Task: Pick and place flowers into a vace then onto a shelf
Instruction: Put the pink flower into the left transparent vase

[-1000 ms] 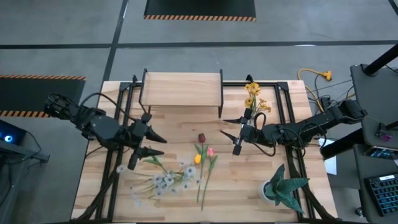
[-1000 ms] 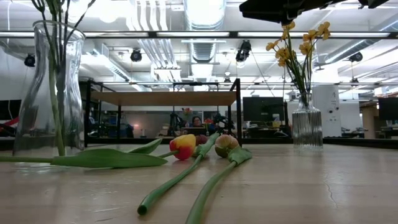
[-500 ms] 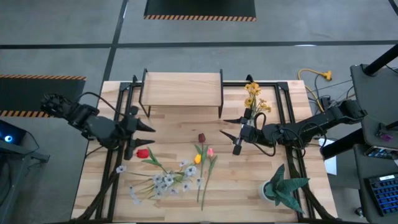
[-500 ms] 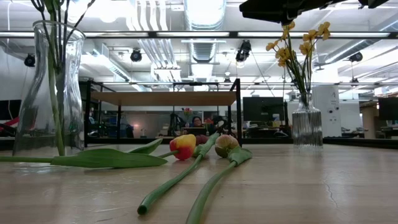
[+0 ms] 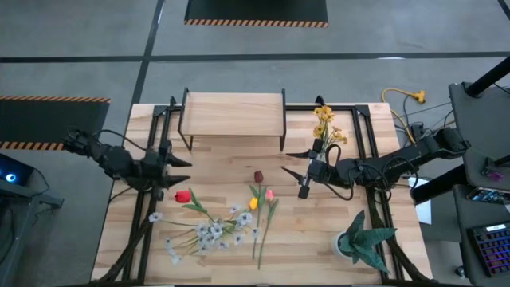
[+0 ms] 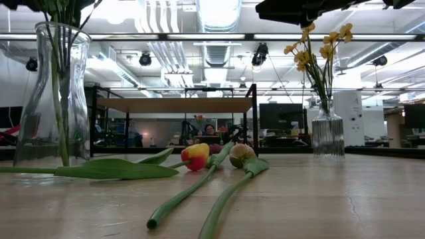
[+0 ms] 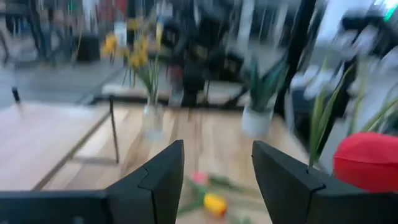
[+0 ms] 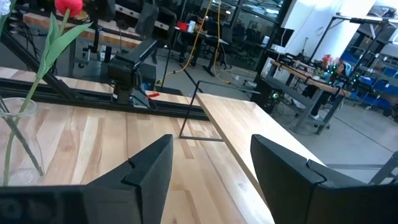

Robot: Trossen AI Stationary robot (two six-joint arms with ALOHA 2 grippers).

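A clear glass vase [image 6: 50, 99] stands on the table's left part with green stems in it. A red tulip [image 5: 183, 195] rises from it, next to pale blossoms [image 5: 211, 231]. Maroon [image 5: 258, 176], pink [image 5: 269, 194] and yellow [image 5: 253, 203] tulips lie flat at mid-table. A yellow bunch [image 5: 323, 123] stands in a ribbed vase [image 6: 325, 129]. The shelf [image 5: 233, 114] is at the far edge. My left gripper [image 5: 185, 171] hangs open just left of the red tulip [image 7: 367, 162]. My right gripper [image 5: 288, 163] waits open right of centre, holding nothing.
A spiky green potted plant [image 5: 362, 239] stands at the near right. Black frame rails [image 5: 159, 143] run along the left and right sides of the table. Bare wood lies between the shelf and the tulips lying flat.
My left gripper has drawn back from over the vase toward the table's left edge and slightly toward the far edge, sinking as it went, its fingers open throughout. The red tulip, covered by it before, now shows free in the vase.
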